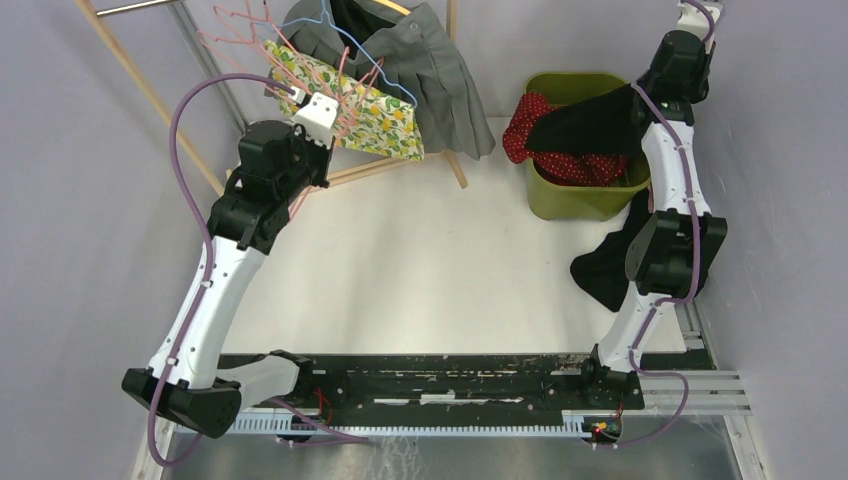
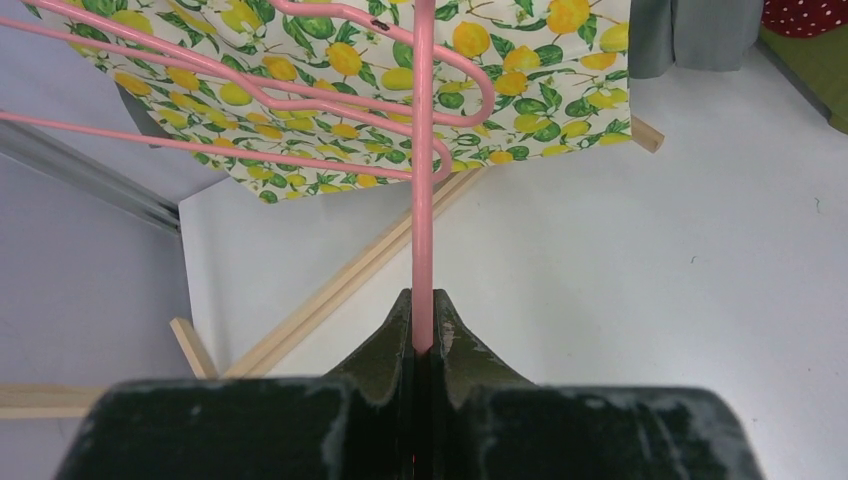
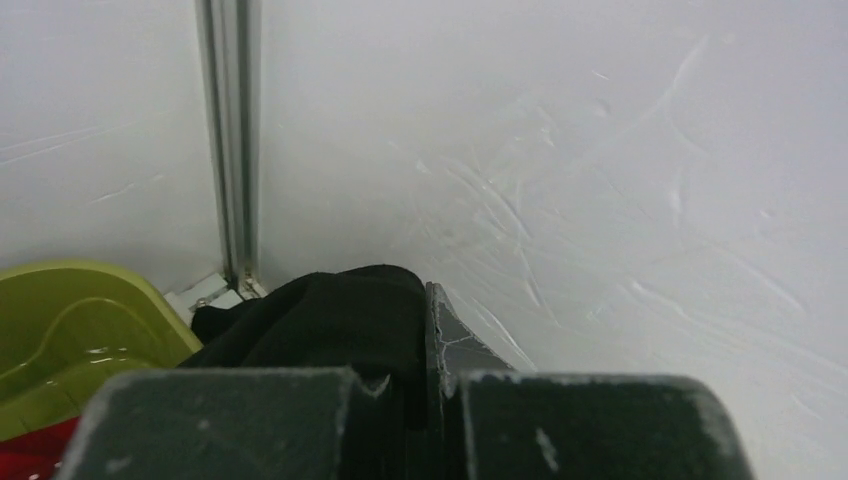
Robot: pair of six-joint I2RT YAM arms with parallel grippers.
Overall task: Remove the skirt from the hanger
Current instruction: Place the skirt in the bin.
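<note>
My left gripper [image 1: 300,95] [image 2: 423,312] is shut on the straight bar of a pink wire hanger [image 2: 423,200], which shows in the top view [image 1: 250,45] at the back left. A lemon-print skirt [image 1: 375,110] [image 2: 400,90] hangs there among the pink hangers. My right gripper [image 3: 427,300] is raised at the back right corner [image 1: 690,20] and is shut on a black skirt [image 3: 320,320]. The black skirt [image 1: 590,125] drapes across the green bin and down the arm's side.
A green bin [image 1: 580,200] [image 3: 80,310] at the back right holds a red dotted cloth [image 1: 570,165]. A grey skirt [image 1: 435,75] hangs on a yellow hanger [image 1: 345,45] at the back. Wooden rack legs [image 1: 400,160] [image 2: 330,290] cross the table's far left. Walls stand close on both sides.
</note>
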